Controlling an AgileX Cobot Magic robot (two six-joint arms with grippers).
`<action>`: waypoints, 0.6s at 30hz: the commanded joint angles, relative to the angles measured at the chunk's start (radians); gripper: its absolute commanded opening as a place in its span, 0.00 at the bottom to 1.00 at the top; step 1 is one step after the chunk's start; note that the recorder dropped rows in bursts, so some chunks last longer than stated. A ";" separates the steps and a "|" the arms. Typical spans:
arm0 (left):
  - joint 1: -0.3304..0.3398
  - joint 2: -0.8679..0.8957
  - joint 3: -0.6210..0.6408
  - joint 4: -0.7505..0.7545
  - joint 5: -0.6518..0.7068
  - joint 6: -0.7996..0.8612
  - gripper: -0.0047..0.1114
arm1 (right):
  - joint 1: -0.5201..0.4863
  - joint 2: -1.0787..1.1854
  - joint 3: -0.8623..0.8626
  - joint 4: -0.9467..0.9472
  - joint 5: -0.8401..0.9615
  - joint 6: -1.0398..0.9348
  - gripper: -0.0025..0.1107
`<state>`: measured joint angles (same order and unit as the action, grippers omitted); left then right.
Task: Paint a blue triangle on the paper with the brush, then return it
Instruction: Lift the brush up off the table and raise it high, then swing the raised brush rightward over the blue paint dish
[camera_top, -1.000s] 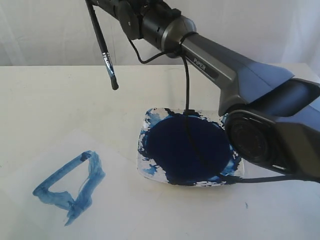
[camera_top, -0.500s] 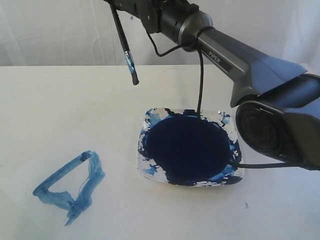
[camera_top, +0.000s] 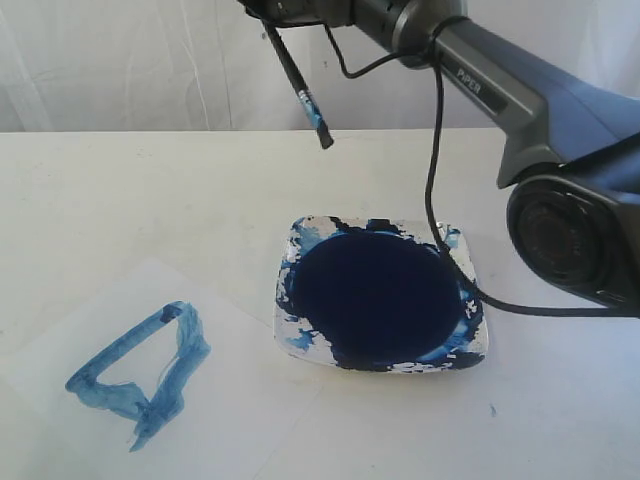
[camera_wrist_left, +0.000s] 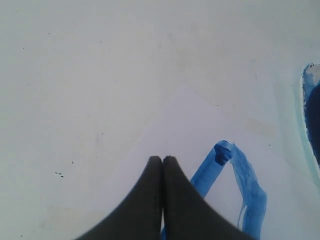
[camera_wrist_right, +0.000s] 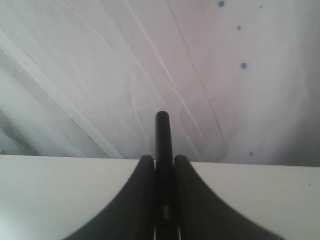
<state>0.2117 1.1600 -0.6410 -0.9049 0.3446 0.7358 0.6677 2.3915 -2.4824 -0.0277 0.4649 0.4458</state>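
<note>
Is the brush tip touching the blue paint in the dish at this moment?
Apart. The exterior view shows the brush tip hanging clear of the dish, with white table between them.

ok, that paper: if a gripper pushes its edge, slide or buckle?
The paper looks very thin and lies flat, with nothing visibly pinning it, so it would probably slide or buckle, not push stiffly. Likely floppy if lifted by a corner. The blue triangle may be wet, so could smear.
</note>
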 joint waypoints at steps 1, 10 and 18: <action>-0.004 0.017 0.005 -0.040 0.018 0.004 0.04 | -0.029 -0.042 0.003 -0.010 0.115 -0.069 0.02; -0.004 0.054 0.005 -0.055 0.024 0.004 0.04 | -0.041 -0.098 0.003 -0.015 0.239 -0.085 0.02; -0.004 0.054 0.005 -0.093 0.033 0.029 0.04 | -0.041 -0.136 0.007 0.035 0.270 -0.183 0.02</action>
<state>0.2117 1.2141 -0.6410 -0.9675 0.3546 0.7499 0.6384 2.2693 -2.4802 0.0000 0.7296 0.2884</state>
